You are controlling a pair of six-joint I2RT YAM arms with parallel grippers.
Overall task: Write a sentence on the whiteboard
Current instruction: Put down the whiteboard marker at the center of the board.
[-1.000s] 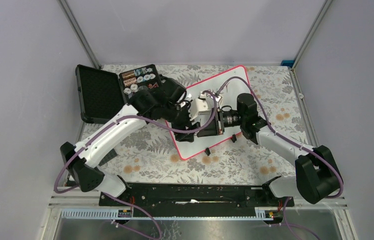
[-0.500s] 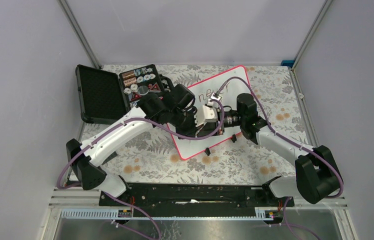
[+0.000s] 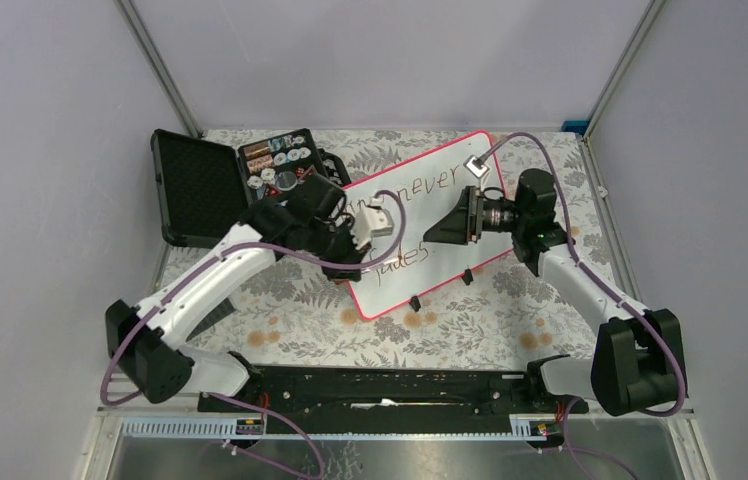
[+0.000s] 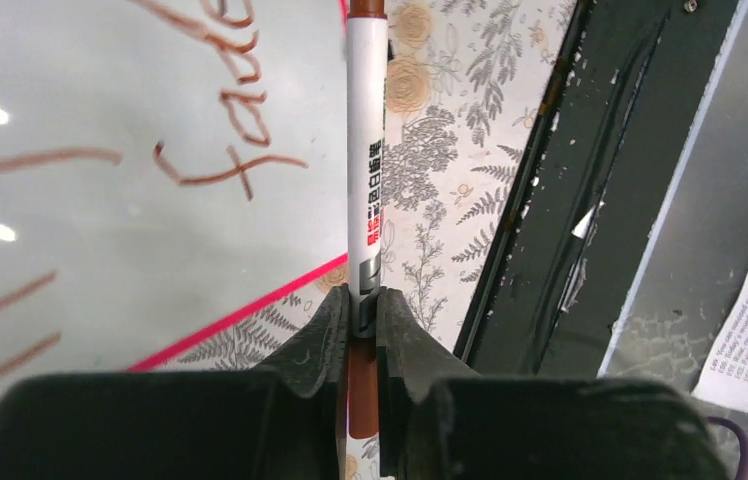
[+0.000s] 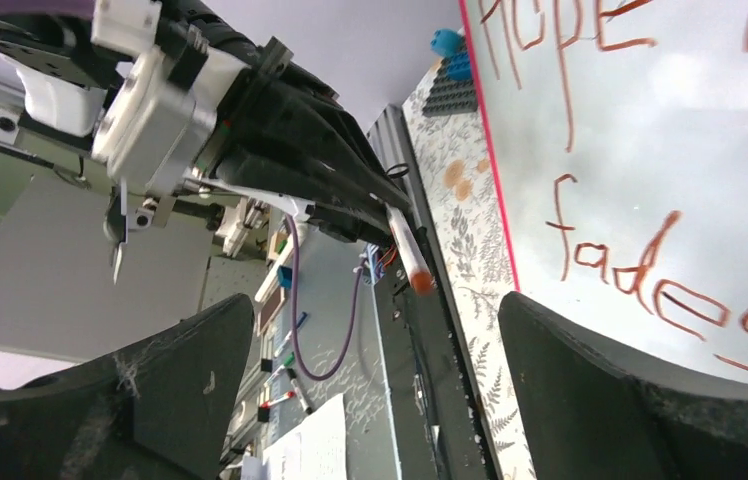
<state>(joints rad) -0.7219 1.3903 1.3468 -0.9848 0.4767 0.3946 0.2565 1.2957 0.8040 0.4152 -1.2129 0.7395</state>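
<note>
The whiteboard lies tilted on the floral table, pink-rimmed. The sentence is on it in brown marker, with "never" above "fades". "Hope" shows in the right wrist view. My left gripper hangs at the board's left edge. It is shut on a white marker with a brown cap. The marker points right, across the board. My right gripper hovers over the board's middle, wide open, nothing between its fingers. It faces the left gripper and the marker.
An open black case with small items stands at the back left, close behind the left arm. Two black clips sit on the board's near edge. A black rail runs along the table front. Papers and pens lie beyond it.
The two grippers met over the board, both on the marker. The left one shut on it and drew it left. The right one opened and backed off right, uncovering the writing.
</note>
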